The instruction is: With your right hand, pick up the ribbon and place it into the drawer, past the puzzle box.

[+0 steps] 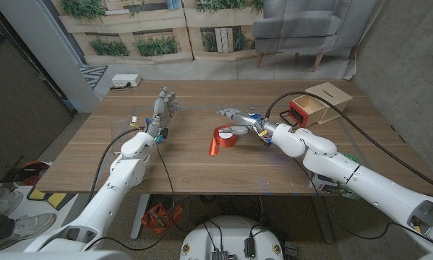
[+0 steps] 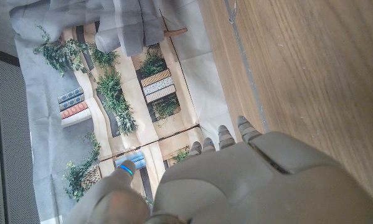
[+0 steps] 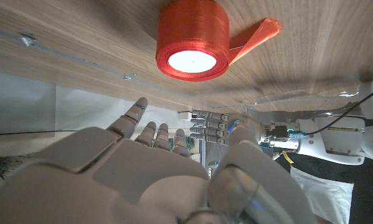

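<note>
- Right hand: fingers are spreading apart and holding nothing; in the right wrist view they are reaching out above the ribbon without touching it.
- Ribbon: a red spool lying on its flat side on the table, loose tail trailing off toward 8 o'clock. It is sitting just beside the right hand, at about 6 o'clock from the fingertips.
- Step in hand, as I judge it: the approach before the grasp. To do it well, the hand should be coming down over the spool with thumb and fingers straddling its round wall, closing on the sides, not on the loose tail.
- Drawer: a red-fronted opening in a wooden box, at 3 o'clock from the ribbon, well apart. Whether this box is the puzzle box I cannot tell.
- Left hand: standing upright at 9 o'clock from the ribbon, fingers apart, holding nothing.
</note>
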Robot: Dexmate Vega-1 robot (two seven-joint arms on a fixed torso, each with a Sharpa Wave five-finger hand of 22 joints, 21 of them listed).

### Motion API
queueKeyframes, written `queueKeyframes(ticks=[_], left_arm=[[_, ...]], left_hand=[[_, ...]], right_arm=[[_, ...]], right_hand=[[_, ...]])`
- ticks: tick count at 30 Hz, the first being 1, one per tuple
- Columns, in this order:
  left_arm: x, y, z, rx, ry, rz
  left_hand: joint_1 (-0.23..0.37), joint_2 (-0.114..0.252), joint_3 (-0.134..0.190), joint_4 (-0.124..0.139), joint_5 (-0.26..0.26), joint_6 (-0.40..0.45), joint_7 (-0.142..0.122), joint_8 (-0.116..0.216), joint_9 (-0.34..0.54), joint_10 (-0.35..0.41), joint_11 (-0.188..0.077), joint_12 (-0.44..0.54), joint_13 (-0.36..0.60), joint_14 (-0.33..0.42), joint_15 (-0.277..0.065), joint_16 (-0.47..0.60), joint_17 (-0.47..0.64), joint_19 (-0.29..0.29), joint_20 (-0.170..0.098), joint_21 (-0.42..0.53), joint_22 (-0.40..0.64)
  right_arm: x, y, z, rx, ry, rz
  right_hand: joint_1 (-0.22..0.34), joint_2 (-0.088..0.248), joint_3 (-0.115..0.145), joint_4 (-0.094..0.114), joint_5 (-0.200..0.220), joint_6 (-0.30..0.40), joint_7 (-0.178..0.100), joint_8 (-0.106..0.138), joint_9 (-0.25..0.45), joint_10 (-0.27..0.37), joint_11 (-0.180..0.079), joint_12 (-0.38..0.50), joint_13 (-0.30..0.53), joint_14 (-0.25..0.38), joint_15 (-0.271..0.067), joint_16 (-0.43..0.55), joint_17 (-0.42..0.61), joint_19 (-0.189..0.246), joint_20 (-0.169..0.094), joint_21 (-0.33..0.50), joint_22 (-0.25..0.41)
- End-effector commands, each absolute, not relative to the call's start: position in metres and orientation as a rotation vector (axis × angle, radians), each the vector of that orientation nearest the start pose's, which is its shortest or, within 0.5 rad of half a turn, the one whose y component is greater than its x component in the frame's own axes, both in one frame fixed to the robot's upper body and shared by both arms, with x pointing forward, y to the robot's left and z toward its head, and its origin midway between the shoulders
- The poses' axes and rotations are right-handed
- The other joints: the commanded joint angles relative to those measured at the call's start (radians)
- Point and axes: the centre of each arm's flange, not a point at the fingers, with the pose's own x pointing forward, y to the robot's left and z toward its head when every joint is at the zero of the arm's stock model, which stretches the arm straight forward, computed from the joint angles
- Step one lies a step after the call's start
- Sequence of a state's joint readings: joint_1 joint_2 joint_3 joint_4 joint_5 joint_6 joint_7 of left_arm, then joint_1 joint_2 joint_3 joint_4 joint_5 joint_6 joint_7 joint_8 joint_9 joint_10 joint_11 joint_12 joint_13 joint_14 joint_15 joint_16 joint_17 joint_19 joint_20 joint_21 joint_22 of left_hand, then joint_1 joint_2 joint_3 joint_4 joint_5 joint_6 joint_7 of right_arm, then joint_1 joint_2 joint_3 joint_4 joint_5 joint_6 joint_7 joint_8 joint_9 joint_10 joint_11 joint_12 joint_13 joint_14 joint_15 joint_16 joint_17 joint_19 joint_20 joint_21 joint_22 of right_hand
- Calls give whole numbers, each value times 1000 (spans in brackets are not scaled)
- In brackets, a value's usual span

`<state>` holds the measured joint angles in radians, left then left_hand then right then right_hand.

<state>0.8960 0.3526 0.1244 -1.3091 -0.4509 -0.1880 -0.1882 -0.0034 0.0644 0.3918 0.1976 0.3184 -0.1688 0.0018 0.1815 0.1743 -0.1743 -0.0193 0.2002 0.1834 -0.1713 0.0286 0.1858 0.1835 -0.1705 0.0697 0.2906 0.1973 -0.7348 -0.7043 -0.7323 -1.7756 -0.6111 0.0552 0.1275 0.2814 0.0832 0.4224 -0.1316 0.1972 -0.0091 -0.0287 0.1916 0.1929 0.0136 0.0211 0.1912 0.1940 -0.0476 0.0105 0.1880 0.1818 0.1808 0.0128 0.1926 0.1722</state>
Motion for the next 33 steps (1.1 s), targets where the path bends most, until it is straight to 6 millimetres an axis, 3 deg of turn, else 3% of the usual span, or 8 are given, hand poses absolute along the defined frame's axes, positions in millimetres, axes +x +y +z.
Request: queueKeyframes(ticks=[1, 21, 33], left_arm=[[651, 303, -34, -21, -571, -214], [657, 304, -31, -15, -563, -219], [660, 304, -30, -12, -560, -222]], left_hand=[[1, 118, 0, -1, 3, -121, -5, 5, 4, -151, 6, 3, 4, -170, 7, 5, 3, -42, 0, 1, 3], [2, 118, -1, -1, 3, -118, -6, 6, 4, -149, 12, 4, 4, -170, 12, 5, 3, -42, 2, 0, 3], [2, 118, -1, -1, 3, -118, -5, 5, 4, -151, 12, 4, 4, -171, 12, 4, 3, -44, 3, -2, 3]], right_arm=[[577, -101, -28, -1531, -795, 417], [585, -97, -32, -1558, -766, 426], [589, -96, -36, -1594, -743, 426]], right_hand=[[13, 0, 6, -9, -3, -7, -4, 0, 1, -5, 2, -1, 3, -3, -3, 1, -1, 9, -5, 6, 2], [35, -2, 11, -23, -4, -15, -5, 1, 1, -8, 3, 1, 3, 5, -3, 4, -1, 25, 15, 10, 2], [56, -1, 17, -33, -5, -26, -4, 0, 1, -13, -1, 0, 3, 7, 1, 4, -1, 31, 11, 11, 2]])
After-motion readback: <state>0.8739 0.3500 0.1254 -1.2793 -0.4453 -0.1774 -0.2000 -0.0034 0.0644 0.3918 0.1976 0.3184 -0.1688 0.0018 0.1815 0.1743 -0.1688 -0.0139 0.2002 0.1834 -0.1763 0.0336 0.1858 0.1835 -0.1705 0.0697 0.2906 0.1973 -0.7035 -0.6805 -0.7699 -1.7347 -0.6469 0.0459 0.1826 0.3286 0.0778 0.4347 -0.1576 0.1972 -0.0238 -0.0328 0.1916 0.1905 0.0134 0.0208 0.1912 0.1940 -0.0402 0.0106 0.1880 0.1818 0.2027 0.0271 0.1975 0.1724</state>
